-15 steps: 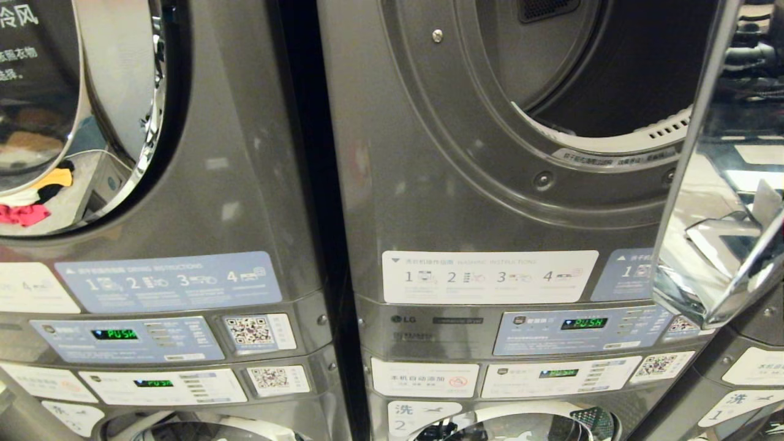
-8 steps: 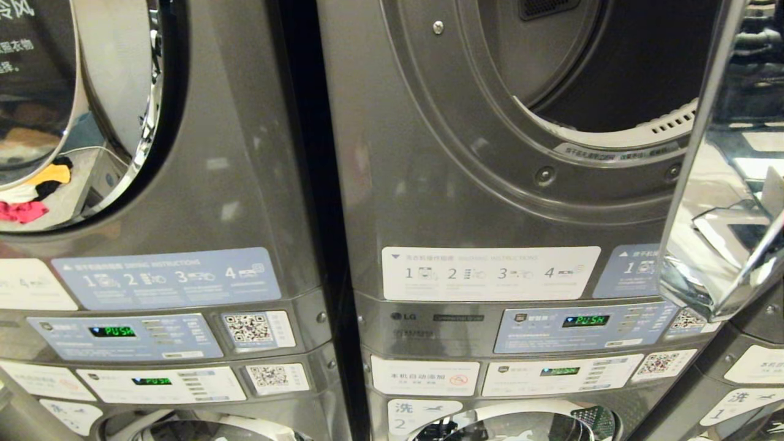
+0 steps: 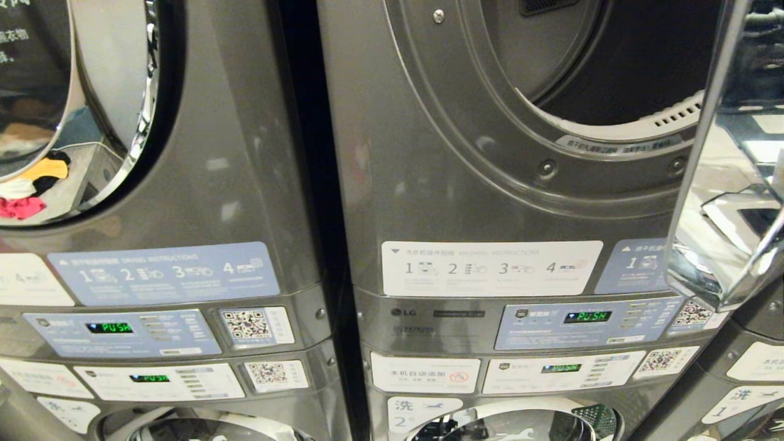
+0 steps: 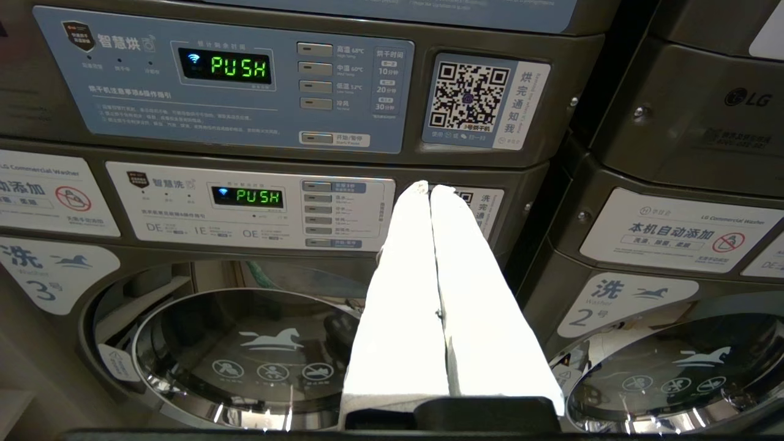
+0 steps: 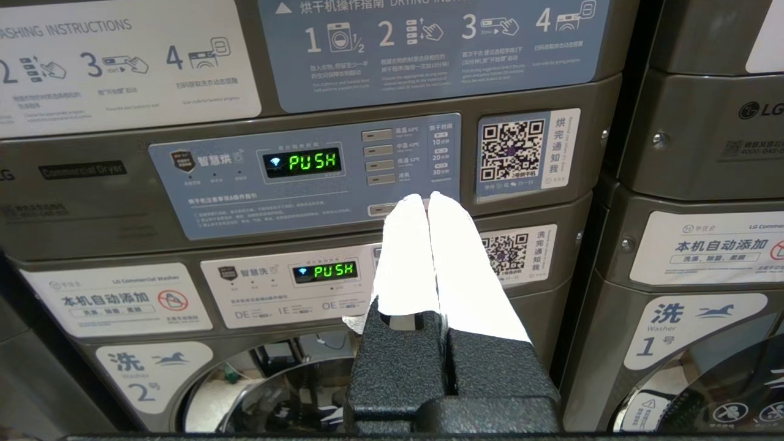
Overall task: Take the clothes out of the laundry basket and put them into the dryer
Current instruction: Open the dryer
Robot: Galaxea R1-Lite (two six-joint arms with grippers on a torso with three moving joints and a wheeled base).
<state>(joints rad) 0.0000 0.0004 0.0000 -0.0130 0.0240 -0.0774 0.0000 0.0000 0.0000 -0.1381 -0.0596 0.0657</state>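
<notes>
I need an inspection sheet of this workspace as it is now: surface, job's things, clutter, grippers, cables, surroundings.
Surface: nothing seen; only machine fronts fill the views.
Job's things: dryer door open at the right, drum dark, no clothes visible inside. Laundry basket: not directly in view; coloured clothes show only as a reflection in the left machine's door.
Clutter: nothing seen.
Grippers: left gripper shut, empty, before the left stack's panels; right gripper shut, empty, before the dryer's control panel.
Cables: nothing seen.
Surroundings: stacked grey machines, displays reading PUSH.

Grey dryer point(image 3: 429, 153); green display point(image 3: 587, 316); white hands point(image 4: 430, 190) point(image 5: 427, 202).
</notes>
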